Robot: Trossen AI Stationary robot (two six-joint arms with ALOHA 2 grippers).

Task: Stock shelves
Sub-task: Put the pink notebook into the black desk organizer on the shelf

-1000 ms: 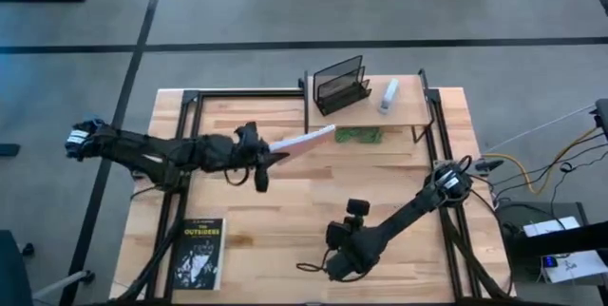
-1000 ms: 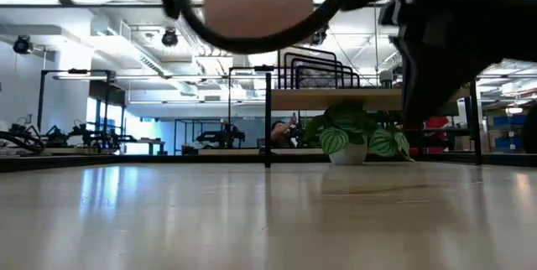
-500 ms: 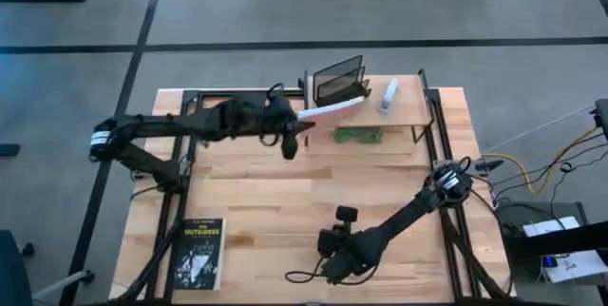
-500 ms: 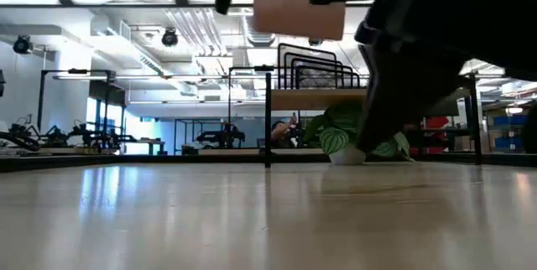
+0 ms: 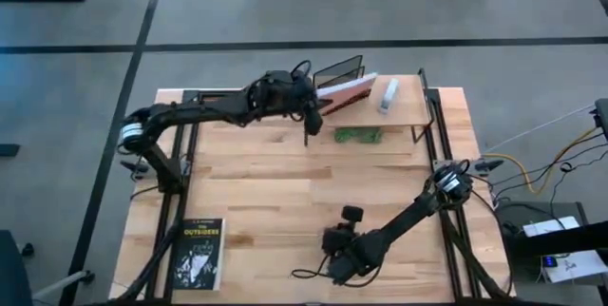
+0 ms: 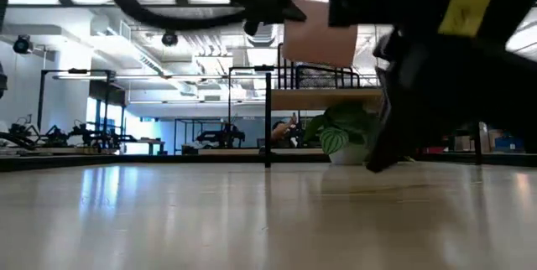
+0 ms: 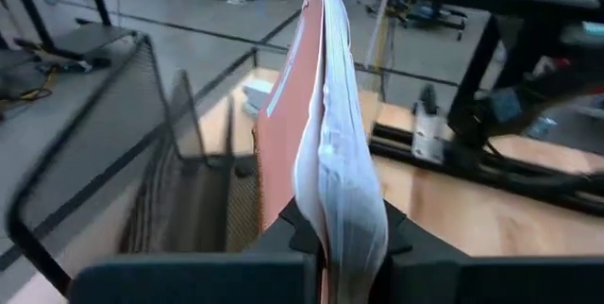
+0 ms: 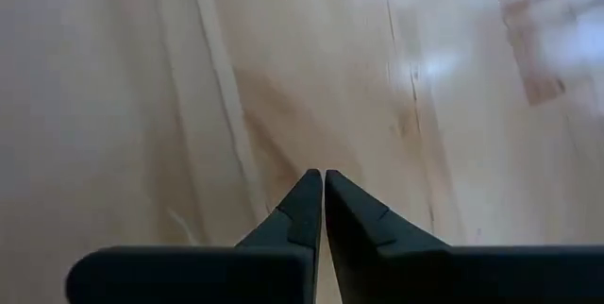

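Left end effector (image 5: pixel 318 104) extended, clamping book (image 5: pixel 344 88) at wire rack (image 5: pixel 341 80).

Two dark, slim jointed arms trail black cables and wear a white-marked band near the base, each ending in matte black, wedge-shaped fingers (image 8: pixel 311 211)

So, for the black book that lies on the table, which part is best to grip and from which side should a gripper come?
The black book lies flat, cover up, at the near left corner of the table, so a straight top grab would probably fail. Better to come in low from its right long edge, which faces open tabletop, and pinch that edge. The shut right gripper is nearest.
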